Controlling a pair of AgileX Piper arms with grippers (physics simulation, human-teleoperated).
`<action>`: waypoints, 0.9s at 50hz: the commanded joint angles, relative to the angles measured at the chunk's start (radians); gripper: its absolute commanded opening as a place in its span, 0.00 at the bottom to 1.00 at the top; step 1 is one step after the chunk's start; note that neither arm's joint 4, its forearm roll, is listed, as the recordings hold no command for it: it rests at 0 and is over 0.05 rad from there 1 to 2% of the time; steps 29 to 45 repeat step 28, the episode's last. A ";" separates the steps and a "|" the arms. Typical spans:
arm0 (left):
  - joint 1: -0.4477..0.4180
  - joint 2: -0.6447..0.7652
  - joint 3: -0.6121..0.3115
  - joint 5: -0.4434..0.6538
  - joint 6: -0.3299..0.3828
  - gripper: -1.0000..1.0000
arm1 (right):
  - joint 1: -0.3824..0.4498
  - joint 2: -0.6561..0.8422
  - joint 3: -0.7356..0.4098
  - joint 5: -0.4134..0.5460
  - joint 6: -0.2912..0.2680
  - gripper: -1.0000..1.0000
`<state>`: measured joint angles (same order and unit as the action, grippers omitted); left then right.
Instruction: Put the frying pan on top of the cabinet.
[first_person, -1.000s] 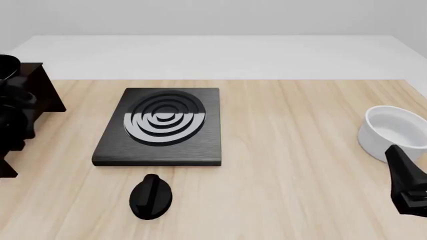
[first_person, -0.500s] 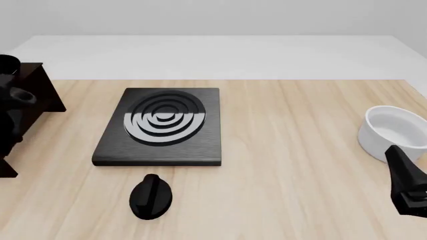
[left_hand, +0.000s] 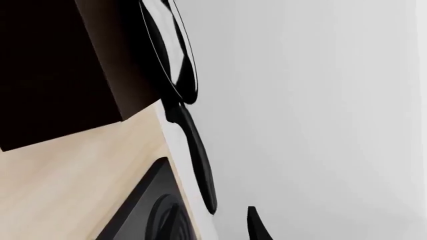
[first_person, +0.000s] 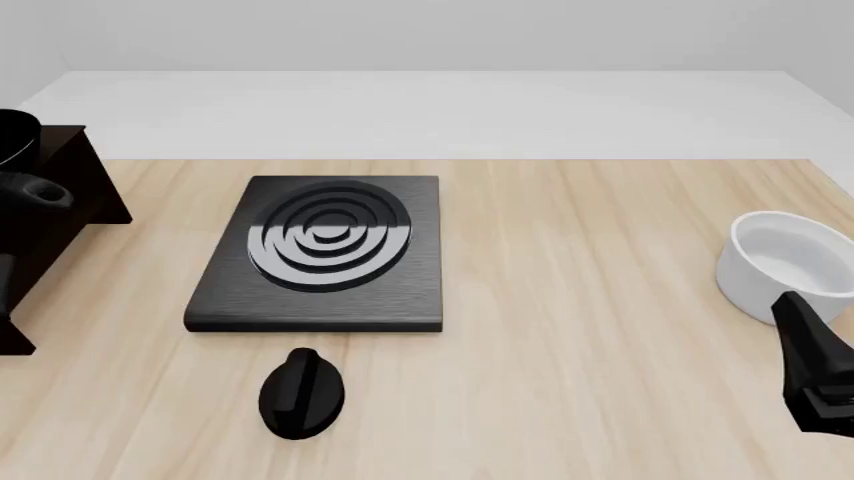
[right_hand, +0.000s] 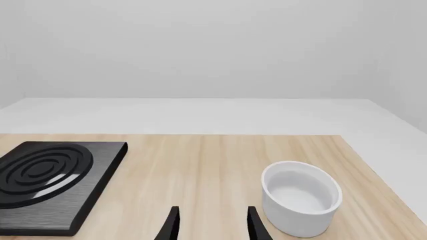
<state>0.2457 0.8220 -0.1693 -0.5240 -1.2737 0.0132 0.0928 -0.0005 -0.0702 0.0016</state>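
— Frying pan (left_hand: 175, 55)?
— On top of the cabinet (first_person: 54, 215), far left of the surface (first_person: 601, 300) – handle (first_person: 34, 189) jutting past the cabinet's edge (loop end showing).
— Left tool?
— Both fingertips visible in its wrist view, away from the handle; spread apart.
— Right tool (right_hand: 210, 225)?
— Low at the right, fingers parted a little, holding nothing, just beside the white bowl (first_person: 787, 262).
— Elsewhere?
— Stove plate (first_person: 323, 250) mid-surface, black knob (first_person: 302, 393) near its front edge.

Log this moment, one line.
glossy black round frying pan: on dark brown wooden cabinet top | left gripper: open | right gripper: open, empty
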 joint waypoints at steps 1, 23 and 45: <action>0.016 -0.190 0.037 0.145 0.015 1.00 | -0.001 -0.014 0.000 0.009 0.001 1.00; -0.021 -0.684 -0.001 0.659 0.078 1.00 | -0.009 -0.080 0.000 0.056 0.010 1.00; -0.025 -0.775 -0.005 0.754 0.117 1.00 | -0.011 -0.089 0.000 0.061 0.014 1.00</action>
